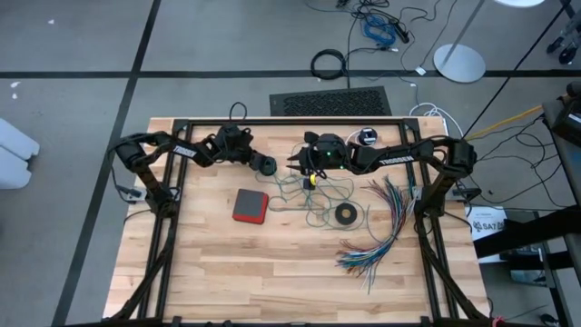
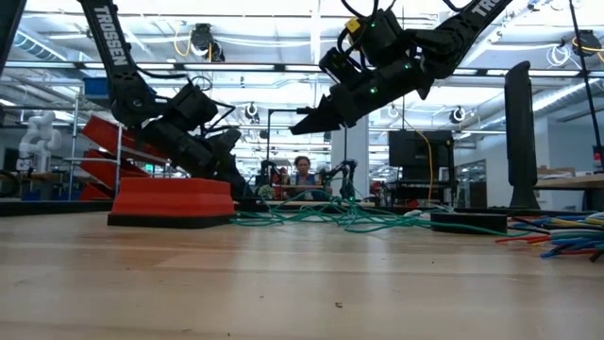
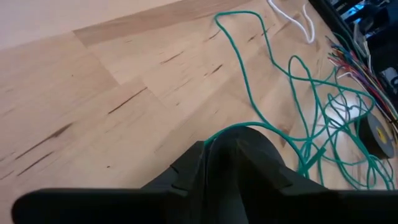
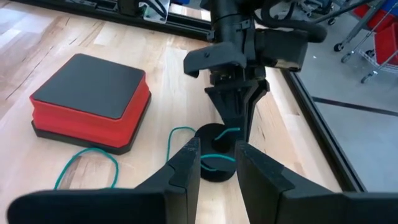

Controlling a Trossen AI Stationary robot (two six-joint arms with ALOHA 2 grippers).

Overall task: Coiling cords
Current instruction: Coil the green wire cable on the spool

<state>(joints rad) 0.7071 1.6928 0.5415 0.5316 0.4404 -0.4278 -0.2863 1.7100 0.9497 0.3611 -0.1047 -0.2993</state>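
The left gripper (image 4: 233, 124) is down at the table, just behind the red and black box (image 1: 251, 205), and its 2 fingers are a little apart at the teal-green cord (image 3: 292, 93). The rest of that cord lies in loose loops on the wooden table (image 1: 227, 272), between the box and the small black ring (image 1: 345, 214). The right gripper (image 2: 307, 123) hangs in the air above the loops with nothing in it, and its 2 fingers (image 4: 186, 165) stand a little apart.
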